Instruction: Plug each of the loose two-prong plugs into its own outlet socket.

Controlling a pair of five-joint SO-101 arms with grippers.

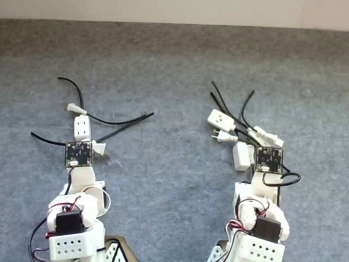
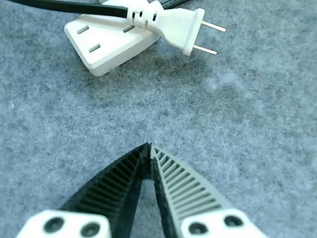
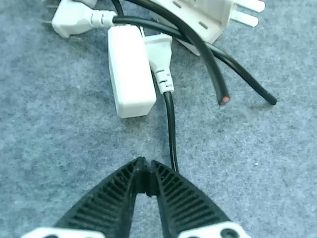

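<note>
We see left jaws pressed together, empty, low over table (image 2: 257,148). Just ahead: left plug (image 2: 171,25), two prongs bare, lying across edge of left outlet block (image 2: 99,44), not inserted.

Right jaws likewise pressed together, empty. Ahead: right outlet block (image 3: 130,69), right plug (image 3: 161,57) alongside and touching it, prongs hidden, black cord (image 3: 171,124) trailing toward jaws.

We judge plugs light, hard and smooth, so likely slippery. Cords look stiff enough to twist plug in grip. Best hold: flat sides of plug body behind prongs, not cord. Blocks look light and may slide under push.

Grey, felt-like carpet (image 1: 174,60) spread over the table, evenly lit — beyond its far edge, a pale, plain wall strip (image 1: 163,10).
</note>
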